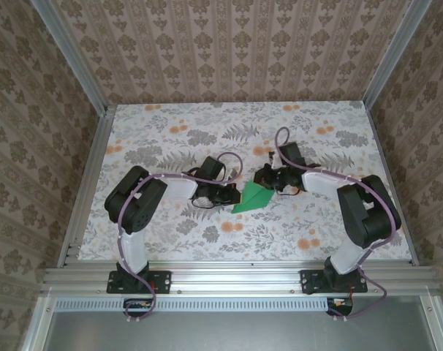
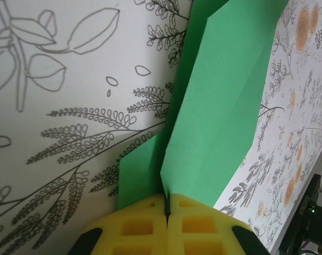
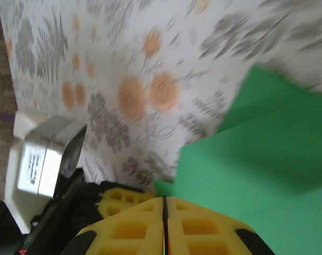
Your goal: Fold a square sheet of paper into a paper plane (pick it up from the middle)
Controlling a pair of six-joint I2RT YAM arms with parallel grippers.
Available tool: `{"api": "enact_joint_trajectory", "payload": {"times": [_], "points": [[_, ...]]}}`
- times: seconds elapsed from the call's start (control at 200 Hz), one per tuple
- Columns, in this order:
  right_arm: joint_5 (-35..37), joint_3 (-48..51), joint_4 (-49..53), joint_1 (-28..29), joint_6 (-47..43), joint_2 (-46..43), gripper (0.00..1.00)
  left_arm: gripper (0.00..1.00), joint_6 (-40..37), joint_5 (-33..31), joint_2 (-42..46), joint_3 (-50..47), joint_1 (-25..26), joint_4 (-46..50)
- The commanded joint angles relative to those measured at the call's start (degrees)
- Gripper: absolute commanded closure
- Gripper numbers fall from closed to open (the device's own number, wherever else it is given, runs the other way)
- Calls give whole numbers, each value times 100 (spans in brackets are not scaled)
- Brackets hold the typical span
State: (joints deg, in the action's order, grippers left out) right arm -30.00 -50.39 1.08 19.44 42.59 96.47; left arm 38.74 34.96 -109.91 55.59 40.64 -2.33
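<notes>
The square sheet of paper (image 1: 252,197) is a small, creased, bright green shape at the table's middle, between my two grippers. My left gripper (image 1: 227,196) is at its left end. In the left wrist view the yellow pads (image 2: 145,226) of my left gripper (image 2: 167,201) are shut on a raised edge of the folded paper (image 2: 219,117); one flap stands up, the other lies flat. My right gripper (image 1: 267,183) is at the paper's upper right. Seen from the right wrist, my right gripper (image 3: 164,199) is nearly shut and the paper (image 3: 256,159) passes behind its tips, with no green in the seam.
The floral tabletop (image 1: 170,131) is bounded by aluminium rails and patterned walls. The left gripper's yellow pad (image 3: 116,201) and a white camera housing (image 3: 39,159) sit just left of my right fingertips. Both arms bend inward with looped cables (image 1: 280,139).
</notes>
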Motion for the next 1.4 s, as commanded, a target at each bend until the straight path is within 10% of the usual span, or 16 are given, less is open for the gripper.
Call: {"api": "enact_joint_trajectory", "payload": {"times": [0.0, 0.61, 1.045, 1.395], "points": [[-154, 144, -461, 192, 363, 339, 91, 100, -118, -441, -420, -228, 118, 953], [51, 355, -397, 262, -23, 1015, 95, 79, -183, -492, 442, -268, 128, 1256], [3, 346, -381, 267, -55, 1072, 94, 100, -333, -350, 400, -285, 153, 1385], [99, 302, -128, 262, -189, 981, 94, 90, -231, -644, 797, -272, 154, 1663]]}}
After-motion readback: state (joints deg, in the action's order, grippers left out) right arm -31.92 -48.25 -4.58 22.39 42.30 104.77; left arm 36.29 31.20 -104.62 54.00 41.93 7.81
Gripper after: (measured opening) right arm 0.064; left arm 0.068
